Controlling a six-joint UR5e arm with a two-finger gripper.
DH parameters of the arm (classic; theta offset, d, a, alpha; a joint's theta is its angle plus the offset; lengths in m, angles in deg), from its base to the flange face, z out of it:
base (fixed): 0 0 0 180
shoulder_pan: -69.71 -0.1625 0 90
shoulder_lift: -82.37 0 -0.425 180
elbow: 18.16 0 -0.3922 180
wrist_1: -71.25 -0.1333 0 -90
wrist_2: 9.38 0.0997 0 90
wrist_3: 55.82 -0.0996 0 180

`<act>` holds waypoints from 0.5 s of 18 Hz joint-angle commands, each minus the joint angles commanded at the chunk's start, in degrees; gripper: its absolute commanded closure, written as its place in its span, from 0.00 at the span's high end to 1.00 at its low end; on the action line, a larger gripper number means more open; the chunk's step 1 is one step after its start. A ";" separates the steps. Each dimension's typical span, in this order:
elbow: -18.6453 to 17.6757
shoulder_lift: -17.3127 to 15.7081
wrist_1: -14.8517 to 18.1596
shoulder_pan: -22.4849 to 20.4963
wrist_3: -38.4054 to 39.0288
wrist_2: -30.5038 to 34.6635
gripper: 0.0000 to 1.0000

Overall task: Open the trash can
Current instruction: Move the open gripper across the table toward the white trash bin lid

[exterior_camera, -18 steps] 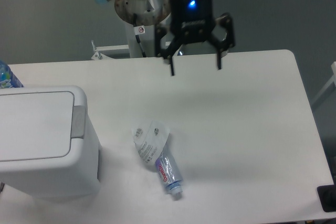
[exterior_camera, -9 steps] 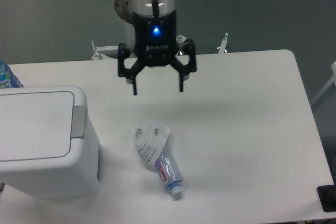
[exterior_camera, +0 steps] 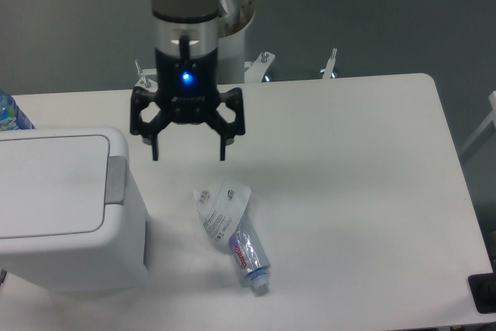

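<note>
White trash can [exterior_camera: 62, 207] lid shut; gripper [exterior_camera: 189, 153] jaws spread nearby.

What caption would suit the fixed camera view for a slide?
Open gripper hovers above the table beside the closed trash can, near a crumpled bottle.

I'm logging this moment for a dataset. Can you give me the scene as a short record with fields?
trash can: white trash can at the table's left edge, lid shut, grey latch tab on its right side
gripper: gripper open, empty, fingers pointing down, above the table just right of the bin
contact: none between gripper and bin
other items: crumpled plastic bottle lying on the table right of the bin; part of a blue bottle at the left edge
task state: lid not yet opened
</note>
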 joint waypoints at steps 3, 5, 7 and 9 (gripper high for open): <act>-0.09 1.05 -2.46 1.05 2.54 0.09 1.00; -0.09 1.50 -2.82 1.76 2.73 0.09 1.00; -0.26 2.02 -2.91 2.11 2.90 0.09 1.00; -0.18 2.02 -2.91 2.37 2.90 0.09 1.00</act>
